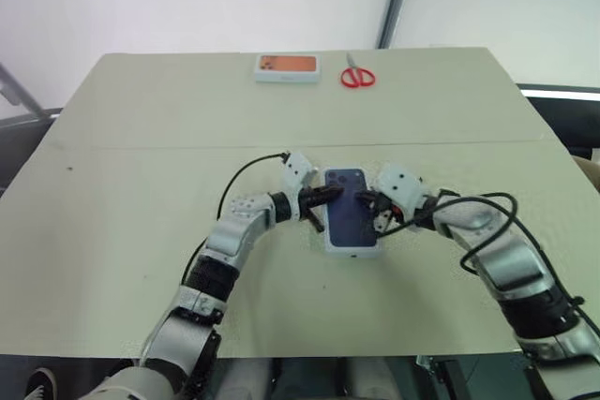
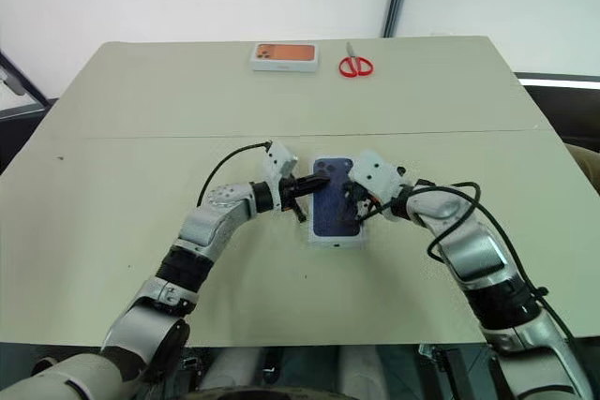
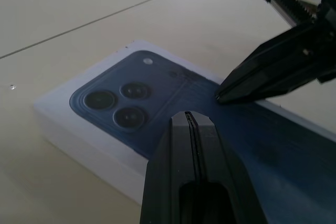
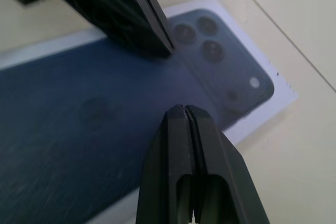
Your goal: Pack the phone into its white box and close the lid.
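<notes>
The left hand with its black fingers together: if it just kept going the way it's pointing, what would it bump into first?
Most likely the lid with the phone picture: the left hand points slightly down over it. Just beyond waits the right hand. Depth is uncertain.

both closed grippers' tips over the lid (image 3: 173, 108) picture.

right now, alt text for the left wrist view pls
The left gripper, fingers shut, pokes out over the lid, which bears a dark blue phone picture. The right gripper, also shut, reaches in from the opposite side, tip at the lid's top.
</notes>
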Action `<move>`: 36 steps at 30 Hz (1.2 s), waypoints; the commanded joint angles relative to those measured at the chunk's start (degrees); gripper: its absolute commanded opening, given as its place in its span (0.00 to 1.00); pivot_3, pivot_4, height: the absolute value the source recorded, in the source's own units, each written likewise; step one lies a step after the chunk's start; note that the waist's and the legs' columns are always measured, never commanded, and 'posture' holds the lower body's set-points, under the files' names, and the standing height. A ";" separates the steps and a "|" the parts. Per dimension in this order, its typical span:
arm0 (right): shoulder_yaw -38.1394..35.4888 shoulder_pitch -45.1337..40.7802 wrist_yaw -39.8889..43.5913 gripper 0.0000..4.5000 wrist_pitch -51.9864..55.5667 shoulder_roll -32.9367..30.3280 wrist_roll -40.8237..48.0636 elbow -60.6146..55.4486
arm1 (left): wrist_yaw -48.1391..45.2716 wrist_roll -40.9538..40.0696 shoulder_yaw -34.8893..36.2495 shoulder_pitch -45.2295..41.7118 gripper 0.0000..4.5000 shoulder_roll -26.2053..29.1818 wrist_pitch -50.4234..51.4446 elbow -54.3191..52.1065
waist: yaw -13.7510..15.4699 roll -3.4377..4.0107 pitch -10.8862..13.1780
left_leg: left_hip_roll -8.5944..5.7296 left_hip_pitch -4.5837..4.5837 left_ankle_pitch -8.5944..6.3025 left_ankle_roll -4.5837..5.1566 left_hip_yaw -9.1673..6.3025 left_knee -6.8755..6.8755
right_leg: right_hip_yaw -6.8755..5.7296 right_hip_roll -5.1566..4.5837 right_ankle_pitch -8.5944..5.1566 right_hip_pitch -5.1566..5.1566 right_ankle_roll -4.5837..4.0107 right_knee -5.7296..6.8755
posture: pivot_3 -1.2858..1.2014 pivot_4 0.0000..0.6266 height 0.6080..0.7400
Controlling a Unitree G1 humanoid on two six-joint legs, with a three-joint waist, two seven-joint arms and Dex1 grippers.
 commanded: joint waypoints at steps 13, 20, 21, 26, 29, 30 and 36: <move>-12.98 -0.95 7.81 0.66 8.73 -0.62 18.91 -5.33 | -2.02 -11.78 11.46 1.09 0.74 5.59 10.88 -11.40 | 0.16 -0.07 0.12 | 0.00 0.10 -0.10 0.11 -0.08 -0.03 | -0.10 -0.08 -0.03 0.19 0.04 -0.26 | 0.52 0.24 1.00; -13.97 -4.45 10.78 0.99 4.81 -1.24 20.89 -0.76 | -7.19 -10.96 16.89 2.64 1.00 17.86 5.69 -10.01 | -0.47 -0.07 0.14 | -0.03 0.03 -0.10 0.11 -0.09 -0.10 | -0.12 -0.11 -0.03 0.15 0.04 -0.31 | 0.52 0.24 1.00; -13.77 -4.33 10.88 0.99 3.47 -1.39 20.21 -0.33 | -7.91 -10.50 17.39 3.87 1.00 19.18 3.93 -10.04 | -0.53 -0.07 0.14 | -0.06 0.03 -0.10 0.11 -0.08 -0.08 | -0.12 -0.15 -0.03 0.16 0.04 -0.31 | 0.52 0.24 1.00; -16.65 0.13 14.01 0.99 0.55 -2.56 22.80 -1.34 | -9.82 -17.07 23.75 10.00 1.00 25.12 9.88 -13.60 | -0.91 -0.08 0.16 | -0.02 -0.02 -0.10 0.11 -0.09 -0.12 | -0.10 -0.17 -0.03 0.06 0.04 -0.31 | 0.52 0.24 1.00; -18.22 4.73 16.01 0.99 -2.95 -3.92 22.81 -3.16 | -10.64 -17.46 26.40 15.00 1.00 28.05 8.61 -15.85 | -0.84 -0.05 0.18 | -0.01 -0.21 -0.10 0.11 -0.09 -0.11 | -0.09 -0.18 -0.03 -0.14 0.04 -0.27 | 0.52 0.24 1.00; -19.01 5.70 16.29 0.99 -3.31 -4.23 23.33 -3.36 | -10.94 -17.80 27.47 16.65 1.00 28.75 8.28 -16.43 | -0.86 -0.04 0.18 | -0.02 -0.21 -0.09 0.11 -0.07 -0.09 | -0.08 -0.20 -0.02 -0.13 0.03 -0.26 | 0.52 0.24 1.00; -21.26 10.05 16.69 0.99 -6.53 -6.14 22.42 -2.21 | -8.91 -19.78 32.82 22.01 1.00 30.53 9.68 -16.40 | -0.74 -0.04 0.18 | 0.01 -0.21 -0.10 0.10 -0.04 -0.10 | -0.05 -0.25 -0.02 -0.15 0.01 -0.28 | 0.52 0.24 1.00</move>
